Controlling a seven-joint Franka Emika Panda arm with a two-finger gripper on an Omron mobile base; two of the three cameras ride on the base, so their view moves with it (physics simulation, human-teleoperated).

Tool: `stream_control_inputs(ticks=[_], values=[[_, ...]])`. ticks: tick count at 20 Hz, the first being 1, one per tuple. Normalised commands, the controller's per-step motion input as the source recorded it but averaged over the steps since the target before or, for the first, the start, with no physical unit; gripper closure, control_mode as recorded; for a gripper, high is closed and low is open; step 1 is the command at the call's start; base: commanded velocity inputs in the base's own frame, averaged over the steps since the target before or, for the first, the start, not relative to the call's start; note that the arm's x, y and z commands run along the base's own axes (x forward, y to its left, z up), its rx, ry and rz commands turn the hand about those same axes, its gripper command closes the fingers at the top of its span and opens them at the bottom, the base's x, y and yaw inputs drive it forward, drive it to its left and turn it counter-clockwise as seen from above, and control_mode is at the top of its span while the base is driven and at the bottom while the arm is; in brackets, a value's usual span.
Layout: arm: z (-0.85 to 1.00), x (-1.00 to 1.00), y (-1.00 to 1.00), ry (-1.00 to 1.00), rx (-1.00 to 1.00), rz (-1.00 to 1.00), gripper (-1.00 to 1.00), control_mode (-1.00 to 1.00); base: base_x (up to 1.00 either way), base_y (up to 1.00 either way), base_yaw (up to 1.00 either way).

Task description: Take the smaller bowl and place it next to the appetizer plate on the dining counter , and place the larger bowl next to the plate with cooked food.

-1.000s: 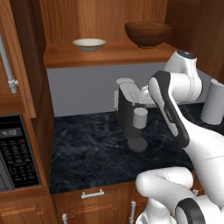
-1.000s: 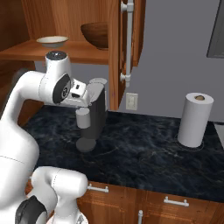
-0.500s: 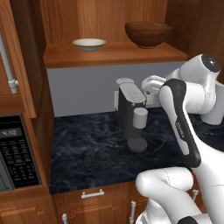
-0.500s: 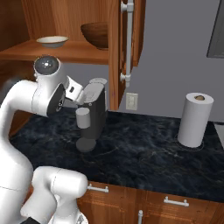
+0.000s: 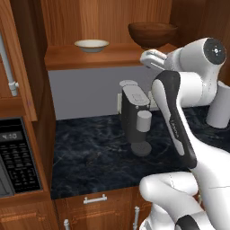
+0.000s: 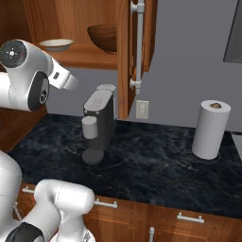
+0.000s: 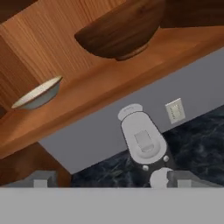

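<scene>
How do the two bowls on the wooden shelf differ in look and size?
The smaller bowl is shallow and cream-white inside; the larger bowl is deep, thick-walled, dark reddish-brown wood. The smaller bowl is clearly less bulky. From the left base view it sits left of the larger one. Both stand upright on the shelf, untouched.

cream smaller bowl (image 5: 91, 45), wooden larger bowl (image 5: 151, 34), apart on shelf (image 5: 67, 58)

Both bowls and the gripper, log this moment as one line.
gripper: open, empty | smaller bowl: on shelf | larger bowl: on shelf
</scene>
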Motion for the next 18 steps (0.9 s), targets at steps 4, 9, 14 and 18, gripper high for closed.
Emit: stream_control_inputs(ticks=[4, 9, 14, 18], values=[[0.79, 0.27, 0.08, -0.01, 0.33, -0.13, -1.0, -1.0, 0.0, 0.0, 0.0], [0.12, 0.01, -0.06, -0.05, 0.12, -0.01, -1.0, -1.0, 0.0, 0.0, 0.0], [0.19, 0.03, -0.3, -0.1, 0.07, 0.0, -1.0, -1.0, 0.0, 0.0, 0.0], [0.0, 0.48, 0.33, 0.07, 0.09, 0.01, -1.0, -1.0, 0.0, 0.0, 0.0]])
